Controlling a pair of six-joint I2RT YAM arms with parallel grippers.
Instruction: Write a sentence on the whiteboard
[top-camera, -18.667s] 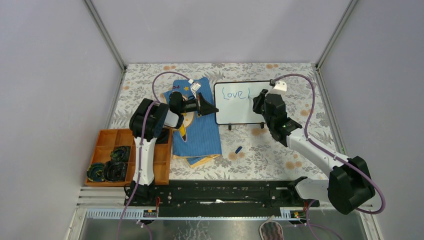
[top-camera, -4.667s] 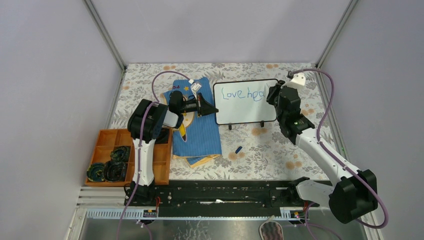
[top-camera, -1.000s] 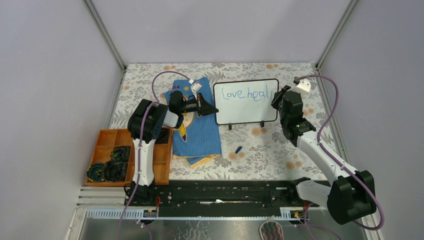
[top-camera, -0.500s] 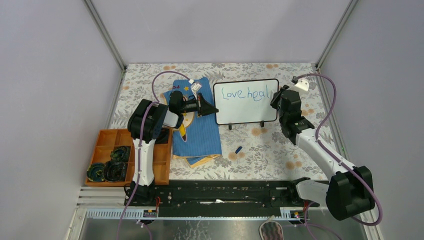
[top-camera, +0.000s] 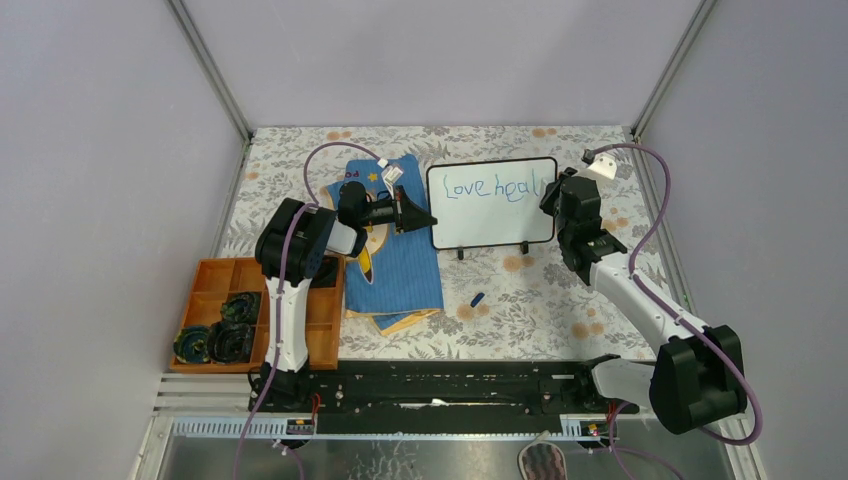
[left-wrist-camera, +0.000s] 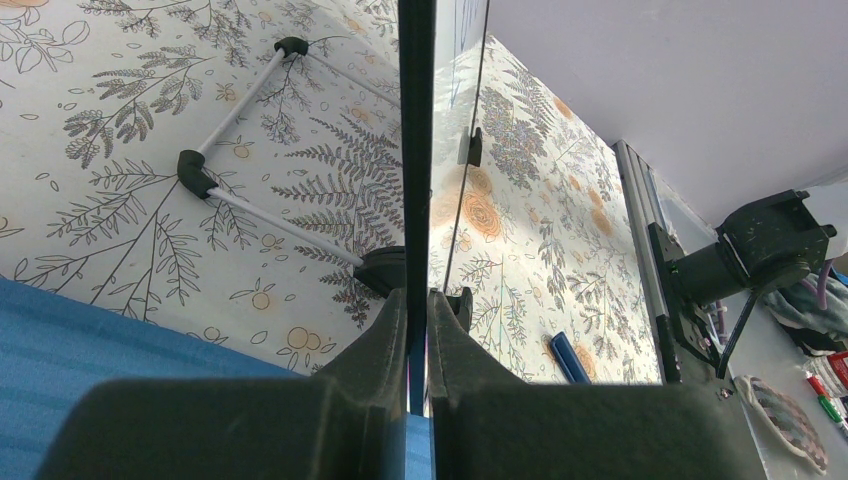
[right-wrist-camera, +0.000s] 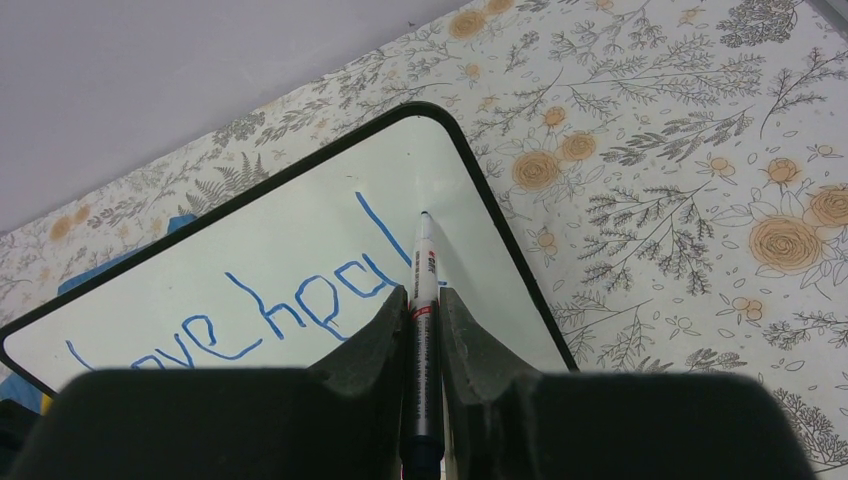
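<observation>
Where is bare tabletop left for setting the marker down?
Bare floral table lies in front of the whiteboard, between the blue cloth and the right arm, save a small blue cap. The left is crowded: orange tray, cloth, left arm.

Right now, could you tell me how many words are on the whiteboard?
2, both on the whiteboard: "Love" upper left, "heal" right of it, by the marker tip.

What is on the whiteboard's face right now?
Blue handwriting, "Love heal", runs along the top of the whiteboard; the rest looks blank. The right gripper holds a marker, tip just past the "l". The right arm hides the board's right edge from above.
</observation>
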